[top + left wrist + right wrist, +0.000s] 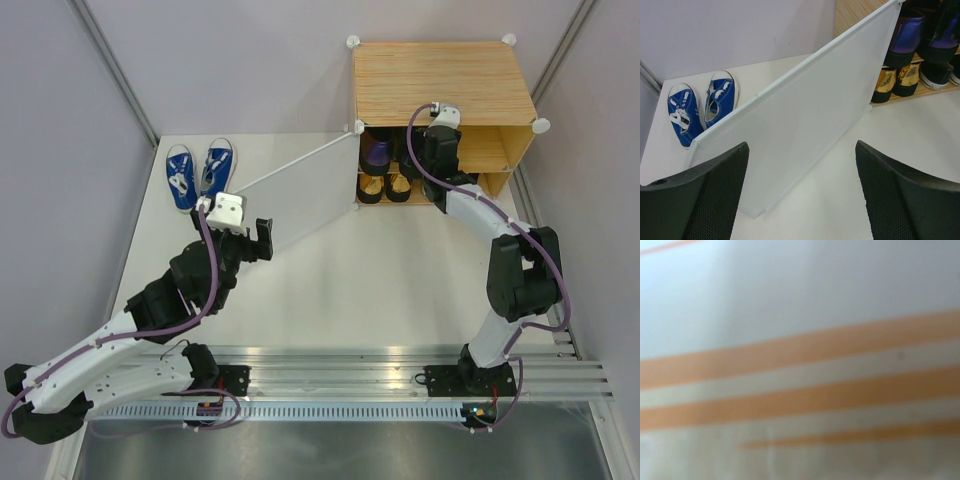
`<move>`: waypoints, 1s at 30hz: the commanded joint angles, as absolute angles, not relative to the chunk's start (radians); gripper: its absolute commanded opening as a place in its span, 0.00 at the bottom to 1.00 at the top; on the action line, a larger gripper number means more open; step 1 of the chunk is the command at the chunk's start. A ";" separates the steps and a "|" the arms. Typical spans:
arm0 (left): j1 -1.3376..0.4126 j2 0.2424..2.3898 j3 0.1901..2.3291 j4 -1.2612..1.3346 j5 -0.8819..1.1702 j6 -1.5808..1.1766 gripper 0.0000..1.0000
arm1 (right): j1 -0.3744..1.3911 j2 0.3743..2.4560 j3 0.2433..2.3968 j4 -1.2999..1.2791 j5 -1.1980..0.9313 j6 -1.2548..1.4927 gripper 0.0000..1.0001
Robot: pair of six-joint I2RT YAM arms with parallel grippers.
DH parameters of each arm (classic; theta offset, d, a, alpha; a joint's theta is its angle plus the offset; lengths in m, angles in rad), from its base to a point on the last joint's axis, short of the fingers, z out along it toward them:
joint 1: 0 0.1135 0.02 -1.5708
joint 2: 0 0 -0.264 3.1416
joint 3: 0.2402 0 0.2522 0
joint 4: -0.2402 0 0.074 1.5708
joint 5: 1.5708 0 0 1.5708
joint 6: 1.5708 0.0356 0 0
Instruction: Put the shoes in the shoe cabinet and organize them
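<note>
Only blue sneakers (700, 107) lie outside

Left pincer (801, 150) gapes wide, empty; sneakers sit ahead-left, beyond the door panel (805, 100). Reaching straight could swing it onto the right pincer, buried in the shoe cabinet (440, 80), opening unreadable.

White table (400, 290), pale grey walls (250, 60), aluminium rail (350, 375)
</note>
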State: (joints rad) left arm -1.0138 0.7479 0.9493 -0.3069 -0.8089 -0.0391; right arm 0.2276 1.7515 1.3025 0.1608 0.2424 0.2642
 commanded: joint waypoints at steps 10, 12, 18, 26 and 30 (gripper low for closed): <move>-1.009 0.753 0.963 -0.302 -0.793 -0.011 0.90 | 0.225 1.654 1.302 0.271 0.224 0.264 0.98; -1.009 0.753 0.963 -0.302 -0.793 -0.011 0.90 | 0.225 1.634 1.263 0.279 0.221 0.264 0.98; -1.009 0.758 0.962 -0.304 -0.796 -0.011 0.90 | 0.225 1.617 1.187 0.308 0.213 0.271 0.97; -1.009 0.762 0.962 -0.302 -0.795 -0.011 0.90 | 0.224 1.620 1.140 0.367 0.176 0.276 0.75; -1.009 0.764 0.960 -0.302 -0.793 -0.011 0.90 | 0.224 1.637 1.149 0.370 0.160 0.279 0.60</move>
